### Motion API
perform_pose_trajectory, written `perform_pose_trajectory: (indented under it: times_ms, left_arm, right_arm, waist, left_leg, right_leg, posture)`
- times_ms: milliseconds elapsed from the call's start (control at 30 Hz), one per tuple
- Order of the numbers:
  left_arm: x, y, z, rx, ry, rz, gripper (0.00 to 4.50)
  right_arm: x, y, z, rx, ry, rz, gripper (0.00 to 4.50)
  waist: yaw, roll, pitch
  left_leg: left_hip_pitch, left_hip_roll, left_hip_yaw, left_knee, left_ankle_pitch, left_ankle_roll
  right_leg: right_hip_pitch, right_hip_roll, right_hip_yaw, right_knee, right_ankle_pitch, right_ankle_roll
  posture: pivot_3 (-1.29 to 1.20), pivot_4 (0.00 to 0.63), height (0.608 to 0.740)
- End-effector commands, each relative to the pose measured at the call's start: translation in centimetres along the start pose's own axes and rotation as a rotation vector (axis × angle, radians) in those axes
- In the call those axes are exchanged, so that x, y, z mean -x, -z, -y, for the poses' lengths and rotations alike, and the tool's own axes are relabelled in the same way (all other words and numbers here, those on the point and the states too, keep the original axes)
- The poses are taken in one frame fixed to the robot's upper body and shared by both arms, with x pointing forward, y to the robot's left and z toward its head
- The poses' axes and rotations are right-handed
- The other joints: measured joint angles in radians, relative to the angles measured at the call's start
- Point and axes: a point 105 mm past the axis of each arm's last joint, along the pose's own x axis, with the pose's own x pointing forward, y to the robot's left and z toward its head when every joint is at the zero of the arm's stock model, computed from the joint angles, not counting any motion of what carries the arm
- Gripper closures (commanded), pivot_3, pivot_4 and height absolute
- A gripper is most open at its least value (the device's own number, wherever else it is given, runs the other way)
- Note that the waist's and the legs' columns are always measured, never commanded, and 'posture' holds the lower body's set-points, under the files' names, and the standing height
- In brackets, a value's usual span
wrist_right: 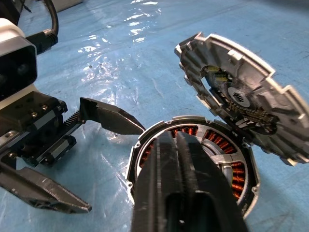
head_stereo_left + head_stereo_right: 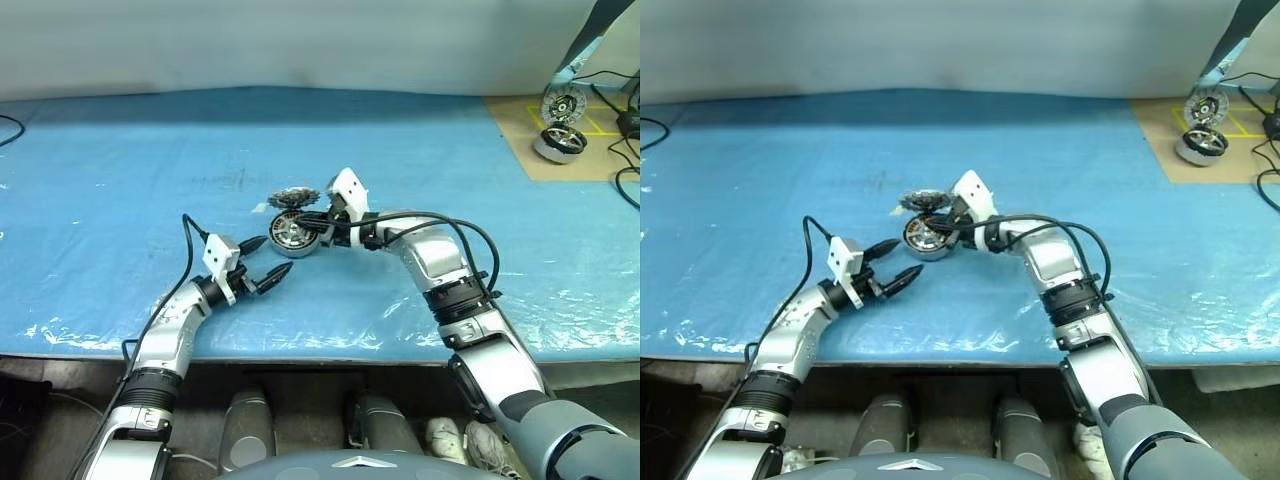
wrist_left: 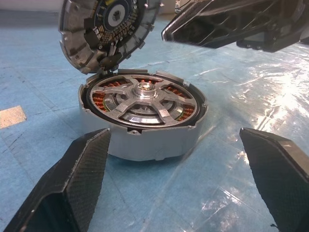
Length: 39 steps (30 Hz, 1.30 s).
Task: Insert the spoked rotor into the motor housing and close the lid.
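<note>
Rotor seating looks done: the spoked rotor point(image 3: 144, 98) lies flat inside the motor housing point(image 2: 293, 232) on the blue bench point(image 2: 120, 180), copper windings showing around it. We see the lid point(image 1: 244, 99) propped open at the housing's 12 o'clock edge, tilted up, not yet closed. Our right gripper point(image 1: 179, 159), fingers pressed together and holding nothing, sits over the housing and is nearer the lid. Our left gripper point(image 2: 268, 262) waits wide open and empty at the housing's 7 o'clock
</note>
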Motion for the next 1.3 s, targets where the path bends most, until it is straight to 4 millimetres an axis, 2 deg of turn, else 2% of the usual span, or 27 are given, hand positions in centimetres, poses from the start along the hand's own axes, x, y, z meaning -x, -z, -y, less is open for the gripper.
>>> perform_pose_trajectory:
  times_ms: [33,300,500,667,733,833,933,1067,1167,1300]
  left_arm:
    - [-0.2,-0.9,-0.4,-0.024,-0.005,0.028,0.0]
    - [-0.1,-0.7,-0.7,-0.024,-0.014,0.024,0.0]
    - [0.4,-0.9,-1.0,-0.018,-0.031,0.037,0.0]
    - [0.7,-1.3,-1.6,-0.009,-0.053,0.048,0.0]
    - [0.7,-1.4,-1.9,-0.01,-0.059,0.048,0.0]
    - [2.2,-1.5,-2.0,-0.014,-0.064,0.053,0.0]
    - [2.5,-1.9,-2.1,-0.012,-0.07,0.066,0.0]
    - [2.2,-2.7,-2.6,0.024,-0.095,0.096,0.0]
    - [1.7,-3.2,-2.7,0.015,-0.091,0.097,0.0]
    - [0.6,-4.4,-3.0,-0.005,-0.074,0.112,0.0]
  right_arm:
    - [-1.1,-0.4,0.5,0.003,0.062,0.017,4.46]
    - [-2.5,1.7,1.3,-0.004,0.127,-0.057,4.46]
    - [-2.5,3.0,0.7,0.033,0.081,-0.107,4.46]
    - [-1.9,2.1,0.6,0.032,0.081,-0.037,4.46]
    - [-1.4,1.8,1.4,0.032,0.129,-0.019,4.46]
    - [0.5,0.6,1.6,-0.05,0.088,0.06,4.46]
    - [2.3,0.0,2.0,-0.089,0.086,0.097,4.46]
    - [4.6,1.0,3.8,-0.132,0.168,0.078,4.46]
    - [5.2,2.0,5.0,-0.131,0.248,0.045,4.46]
    - [5.6,1.5,8.1,-0.18,0.437,0.08,4.46]
  waist:
    - [0.0,0.0,0.0]
    - [-0.001,0.0,0.0]
    - [-0.001,0.0,0.0]
    - [-0.001,0.0,0.0]
    - [-0.001,0.0,0.0]
    - [0.0,0.0,0.0]
    - [0.002,0.0,0.0]
    - [0.004,0.0,0.0]
    - [0.003,0.0,0.0]
    - [0.0,0.0,0.0]
  left_leg:
    - [0.0,0.0,0.0,0.0,0.0,0.0]
    - [0.0,0.0,0.0,0.0,0.0,0.0]
    - [0.001,0.0,0.0,0.0,0.0,0.0]
    - [0.001,0.0,0.0,0.0,0.0,0.0]
    - [0.001,0.0,0.0,0.0,0.0,0.0]
    - [0.001,0.0,0.0,0.0,0.0,0.0]
    - [0.0,0.0,0.0,0.0,0.0,0.0]
    - [0.0,0.0,0.0,0.0,0.0,0.0]
    - [0.0,0.0,0.0,0.0,0.0,0.0]
    - [0.0,-0.001,0.0,0.001,0.0,0.0]
  right_leg:
    - [0.0,0.0,0.0,0.0,0.0,0.0]
    - [0.0,0.0,0.0,0.001,0.0,0.0]
    - [0.0,0.0,0.0,0.001,0.0,0.0]
    - [0.001,0.0,0.0,0.0,0.0,0.0]
    - [0.001,0.0,0.0,0.0,0.0,0.0]
    - [0.001,0.0,0.0,0.0,0.0,0.0]
    - [0.0,0.0,0.0,-0.001,0.0,0.0]
    - [0.0,0.0,-0.001,0.0,0.0,0.0]
    - [0.001,0.0,0.0,0.0,0.0,0.0]
    - [0.0,0.0,0.0,0.0,0.0,0.0]
  posture:
    - [0.0,0.15,0.74]
    - [0.0,0.15,0.74]
    - [0.0,0.15,0.74]
    - [0.0,0.15,0.74]
    - [0.0,0.15,0.74]
    - [0.0,0.15,0.74]
    - [0.0,0.15,0.74]
    - [0.0,0.15,0.74]
    - [0.0,0.15,0.74]
    - [0.0,0.15,0.74]
